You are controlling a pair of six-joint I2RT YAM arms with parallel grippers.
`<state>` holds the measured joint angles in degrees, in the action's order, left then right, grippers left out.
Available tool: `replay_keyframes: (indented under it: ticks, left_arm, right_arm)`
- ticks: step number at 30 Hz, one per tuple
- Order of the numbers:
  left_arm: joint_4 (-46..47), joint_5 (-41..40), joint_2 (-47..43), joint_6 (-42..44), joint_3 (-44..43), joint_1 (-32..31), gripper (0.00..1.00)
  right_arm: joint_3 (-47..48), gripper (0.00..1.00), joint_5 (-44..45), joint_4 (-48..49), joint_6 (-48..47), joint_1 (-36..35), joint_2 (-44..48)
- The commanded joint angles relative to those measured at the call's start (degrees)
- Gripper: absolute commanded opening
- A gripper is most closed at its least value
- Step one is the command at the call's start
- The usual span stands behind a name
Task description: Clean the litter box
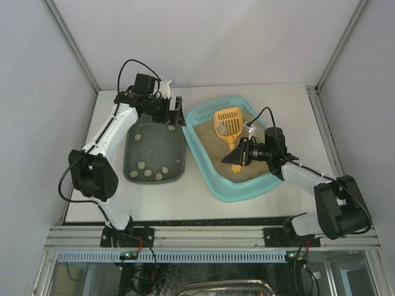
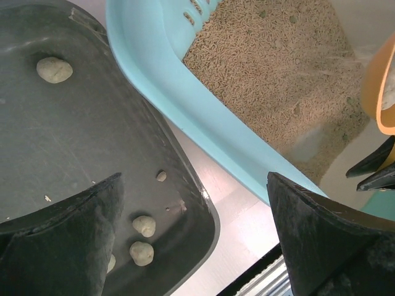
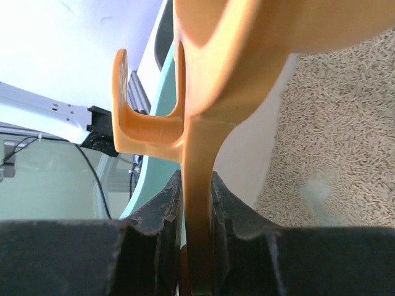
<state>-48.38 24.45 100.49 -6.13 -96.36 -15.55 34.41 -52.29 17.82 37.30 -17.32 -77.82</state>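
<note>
Litter box [image 1: 207, 169] is set at an angle on the counter [image 1: 296, 111], its left rim just beside a dark tray [image 1: 157, 145], with only a thin strip left between. Over that strip's far end the left end effector [image 1: 175, 116] is held spread and empty. Inside the box, an orange scoop [image 1: 228, 122] is clenched by its handle in the right end effector [image 1: 239, 154]. Bare counter is left to the box's right.

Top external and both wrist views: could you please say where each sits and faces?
Top external: above, behind the bases, looking down on left arm, right arm, grey tray and litter box.
Left wrist: over the grey tray's edge, looking down; open jaws frame it.
Right wrist: above the litter, looking along the orange scoop; jaws shut on it.
Shared: all show the litter box.
</note>
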Motion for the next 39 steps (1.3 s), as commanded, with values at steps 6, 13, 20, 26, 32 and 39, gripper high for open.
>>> replay_keyframes:
  ticks: [6,13,20,26,32,39]
  left_arm:
    - [-1.63,-6.64,-3.71,5.04,-1.99,-1.51,1.0]
    - [-1.54,-6.98,-4.31,5.4,-1.47,-1.76,1.0]
    - [-2.06,-8.81,-5.12,7.34,-1.6,-3.73,1.0]
    - [-2.74,-10.2,-6.25,9.56,-1.03,-5.54,1.0]
    - [-3.19,-8.61,-10.08,10.5,2.6,-5.93,1.0]
    - [-2.42,-5.46,-13.55,10.23,6.72,-3.06,1.0]
  right_arm:
    - [7.68,0.0,-6.34,-15.62,-12.62,-1.17,-1.84]
    - [5.4,0.0,-6.05,-15.27,-11.88,1.83,0.03]
    - [4.47,0.0,-5.65,-14.44,-10.28,3.05,0.03]
    - [3.49,0.0,-4.85,-10.07,-7.75,4.31,0.39]
    - [6.61,0.0,-4.91,-12.18,-6.15,4.87,-2.06]
    - [12.3,0.0,-2.6,-16.95,-8.63,3.6,-5.07]
